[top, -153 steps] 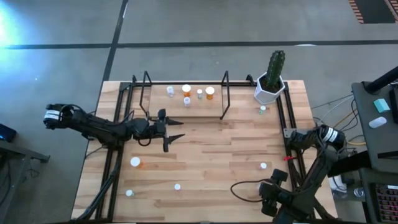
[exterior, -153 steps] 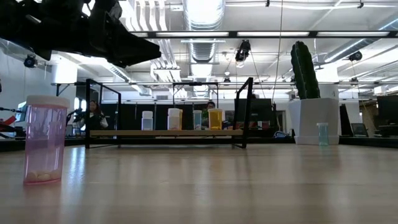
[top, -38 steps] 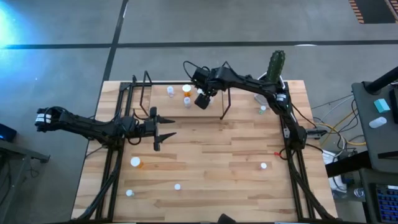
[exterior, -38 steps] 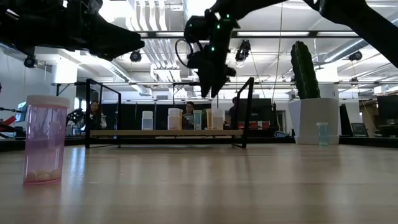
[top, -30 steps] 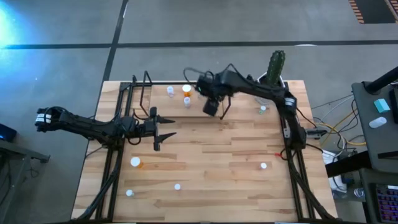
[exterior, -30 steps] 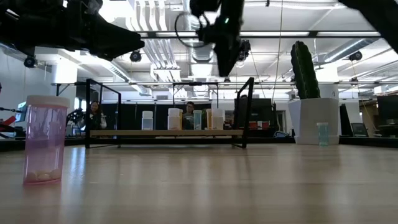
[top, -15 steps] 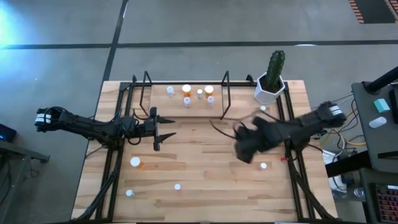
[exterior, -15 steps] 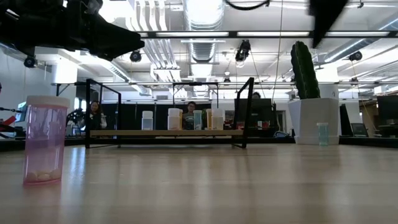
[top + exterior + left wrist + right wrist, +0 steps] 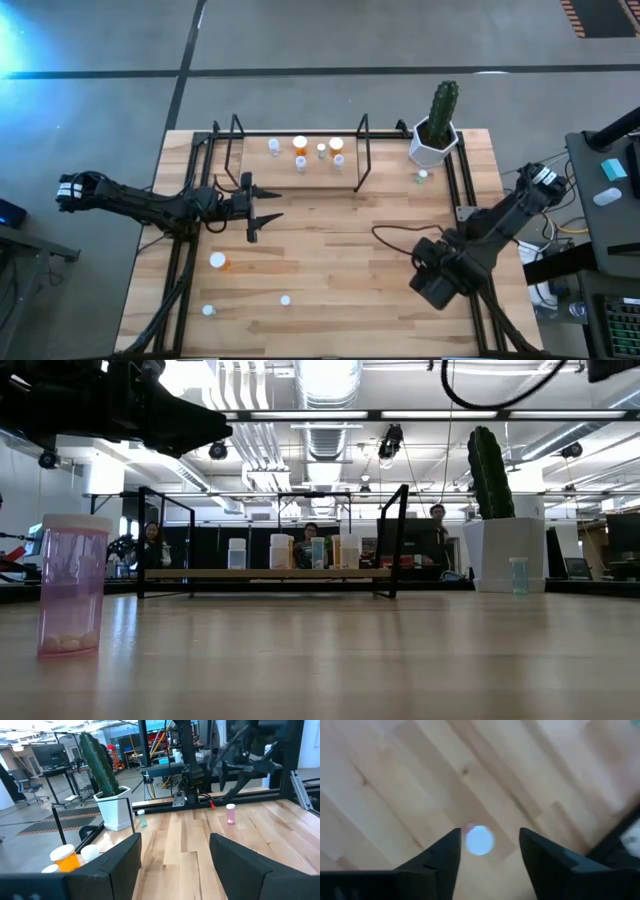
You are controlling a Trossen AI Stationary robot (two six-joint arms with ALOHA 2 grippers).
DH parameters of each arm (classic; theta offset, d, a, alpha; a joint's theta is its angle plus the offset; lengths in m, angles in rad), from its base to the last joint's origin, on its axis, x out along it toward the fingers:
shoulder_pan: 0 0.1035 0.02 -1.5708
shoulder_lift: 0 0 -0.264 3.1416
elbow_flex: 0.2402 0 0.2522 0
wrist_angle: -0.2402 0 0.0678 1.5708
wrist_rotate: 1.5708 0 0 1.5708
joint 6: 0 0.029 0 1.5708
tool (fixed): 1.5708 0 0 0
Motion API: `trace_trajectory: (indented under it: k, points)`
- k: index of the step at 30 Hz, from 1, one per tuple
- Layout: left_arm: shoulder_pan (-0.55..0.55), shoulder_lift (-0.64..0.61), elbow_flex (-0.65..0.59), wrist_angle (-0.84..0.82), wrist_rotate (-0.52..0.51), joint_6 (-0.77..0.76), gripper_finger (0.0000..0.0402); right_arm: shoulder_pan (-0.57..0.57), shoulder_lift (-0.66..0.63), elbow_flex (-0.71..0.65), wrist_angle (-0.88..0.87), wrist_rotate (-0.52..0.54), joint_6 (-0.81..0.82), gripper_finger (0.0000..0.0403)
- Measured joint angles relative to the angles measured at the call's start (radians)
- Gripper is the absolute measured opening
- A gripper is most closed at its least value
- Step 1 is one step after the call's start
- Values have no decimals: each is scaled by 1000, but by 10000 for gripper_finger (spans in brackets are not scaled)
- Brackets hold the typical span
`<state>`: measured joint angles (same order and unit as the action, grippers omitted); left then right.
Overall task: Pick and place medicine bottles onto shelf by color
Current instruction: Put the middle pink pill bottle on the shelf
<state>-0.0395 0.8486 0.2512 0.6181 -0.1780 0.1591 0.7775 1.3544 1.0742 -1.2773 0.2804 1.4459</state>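
Note:
The shelf (image 9: 300,165) stands at the table's far edge with several small bottles (image 9: 300,143) on its board; it also shows in the low view (image 9: 270,573). Loose bottles stand on the table: an orange one (image 9: 217,261), two pale ones (image 9: 285,299) near the front, a greenish one (image 9: 422,174). My right gripper (image 9: 428,270) is open and points down over a pinkish white-capped bottle (image 9: 480,840); its fingers stand on either side of the cap, above it. My left gripper (image 9: 265,208) is open and empty at the table's left, above the wood.
A white pot with a green cactus (image 9: 437,130) stands at the far right corner. Black frame rails (image 9: 180,250) run along the table's left and right edges. A pinkish bottle (image 9: 72,585) stands close in the low view. People show in the room beyond the table.
My right gripper has swung from above the shelf toward the table's right and near edges, and now hangs pointing down over the pinkish bottle on the right part of the table. The left arm has kept still.

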Motion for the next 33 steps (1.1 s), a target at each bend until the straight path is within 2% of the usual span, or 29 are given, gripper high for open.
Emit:
trace_trajectory:
  k: [4, 9, 24, 29, 33]
  points:
    - [0, 0, -1, 0, 0, -16, 218, 18, 0, -74, 92, -19, 38, 212]
    - [0, 0, -2, -1, -3, -17, 218, 17, -4, -146, 110, -26, 61, 214]
    - [0, 0, -3, -2, -3, -17, 218, 17, -5, -184, 212, -54, 34, 215]
    - [0, 0, -3, -2, -3, -17, 218, 22, -5, -178, 211, -121, -67, 215]
    - [0, 0, -3, -2, -3, -14, 218, 47, 26, -182, 216, -132, -193, 215]
